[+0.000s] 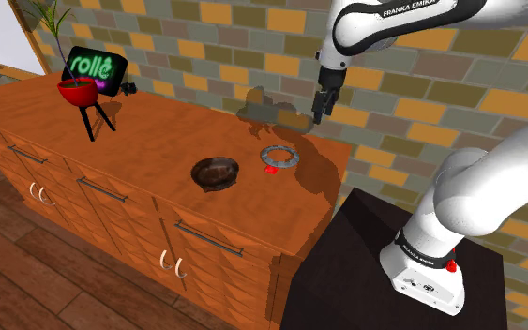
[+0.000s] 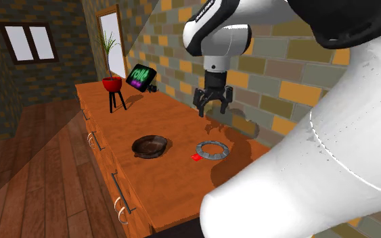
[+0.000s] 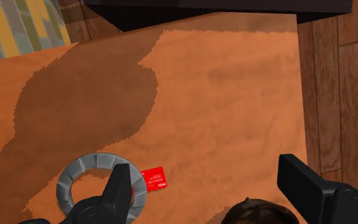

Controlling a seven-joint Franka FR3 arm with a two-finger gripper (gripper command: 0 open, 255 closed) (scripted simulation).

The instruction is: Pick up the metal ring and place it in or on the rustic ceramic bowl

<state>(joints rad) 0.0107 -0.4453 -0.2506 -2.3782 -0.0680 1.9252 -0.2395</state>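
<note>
brick walls (image 1: 205,56) are backing a wooden counter (image 1: 158,131); the grey ring (image 1: 279,157) is lying there beside a red tag (image 1: 270,171), near the bowl (image 1: 215,172). the arm (image 1: 384,23) is showing "franka emika", its gripper (image 1: 323,112) hanging open above.

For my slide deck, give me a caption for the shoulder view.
Open gripper hovers above a wooden sideboard, near a grey ring and a dark bowl.

Wooden sideboard (image 1: 158,131), grey ring (image 3: 75,170), red card (image 1: 270,172), brown bowl (image 1: 215,172), planter (image 1: 79,90), screen (image 1: 98,70)
</note>
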